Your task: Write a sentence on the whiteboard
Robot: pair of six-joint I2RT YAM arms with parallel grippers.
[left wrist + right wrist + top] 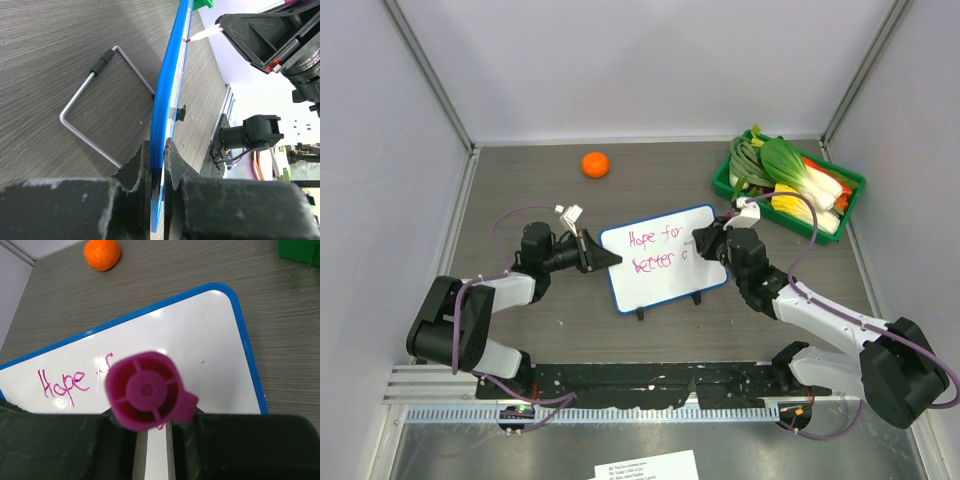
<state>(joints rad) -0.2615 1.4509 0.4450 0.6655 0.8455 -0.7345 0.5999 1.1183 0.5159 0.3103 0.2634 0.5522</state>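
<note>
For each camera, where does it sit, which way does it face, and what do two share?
Top external: above and behind the bases, looking down; both arms show, left gripper and right gripper at the whiteboard.
Left wrist: on the left arm, looking edge-on along the whiteboard; its fingers pinch it.
Right wrist: looks down its held pink marker onto the sentence.
Shared: top and right wrist show the orange.

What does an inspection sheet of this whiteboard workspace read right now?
Surface: dark wood-grain tabletop.
Job's things: whiteboard propped on wire stand; sentence unfinished, reads "Hope for better" and the start of another letter so far.
Clutter: orange far side; green vegetable tray far right.
Grippers: left gripper shut on whiteboard's edge; right gripper shut on magenta marker.
Cables: purple cables loop off both arms.
Surroundings: pale enclosure walls; printed paper near edge.
</note>
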